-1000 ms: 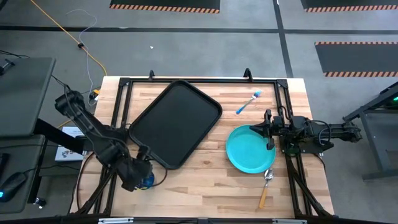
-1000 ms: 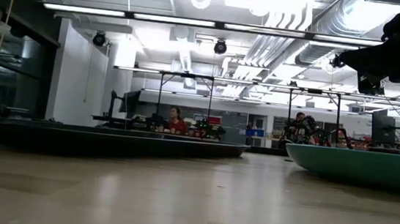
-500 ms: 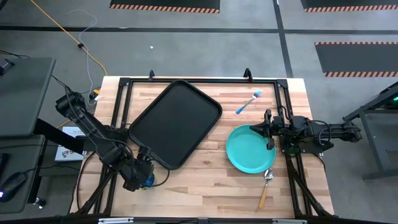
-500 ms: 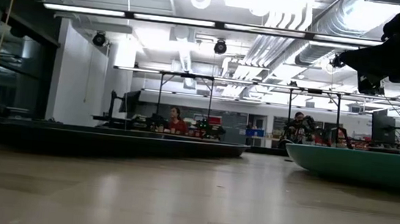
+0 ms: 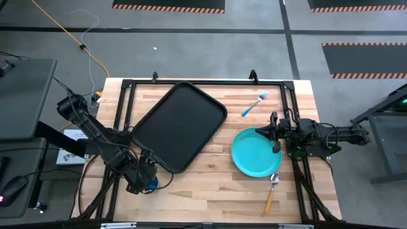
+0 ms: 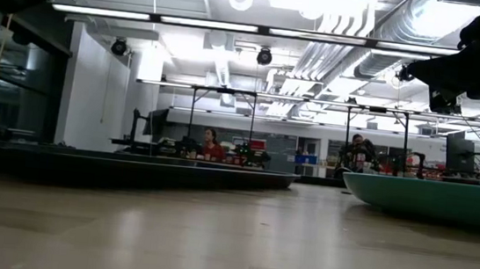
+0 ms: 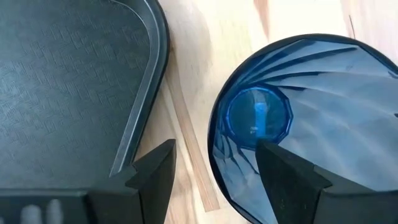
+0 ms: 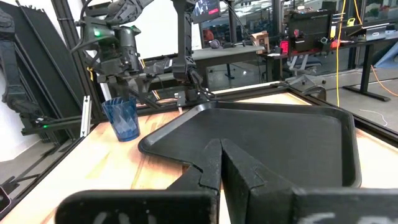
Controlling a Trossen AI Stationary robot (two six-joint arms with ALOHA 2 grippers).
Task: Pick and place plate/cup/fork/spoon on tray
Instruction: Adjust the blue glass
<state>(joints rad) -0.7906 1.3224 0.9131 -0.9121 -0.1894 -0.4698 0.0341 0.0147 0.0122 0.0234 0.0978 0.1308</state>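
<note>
The dark-blue cup (image 5: 151, 186) stands upright on the table near its front left, just off the black tray's (image 5: 180, 127) near corner. My left gripper (image 7: 214, 177) is open above it, pointing down. One finger is over the cup's inside and the other is outside its wall (image 7: 214, 146), with gaps showing on both sides. The cup also shows in the right wrist view (image 8: 122, 119). My right gripper (image 5: 274, 135) is shut and hovers at the right edge of the turquoise plate (image 5: 256, 152). The light-blue fork (image 5: 253, 105) and the orange-handled spoon (image 5: 272, 191) lie flat on the table.
The tray lies turned at an angle on the left half of the table, and its rim (image 7: 140, 112) runs close beside the cup. The fork lies beyond the plate and the spoon lies in front of it. A black frame (image 5: 121, 114) borders the table top. Bare wood shows between tray and plate.
My left gripper has moved a little toward the cup and lowered over it. The cup, the other tableware and my right gripper have stayed where they were.
</note>
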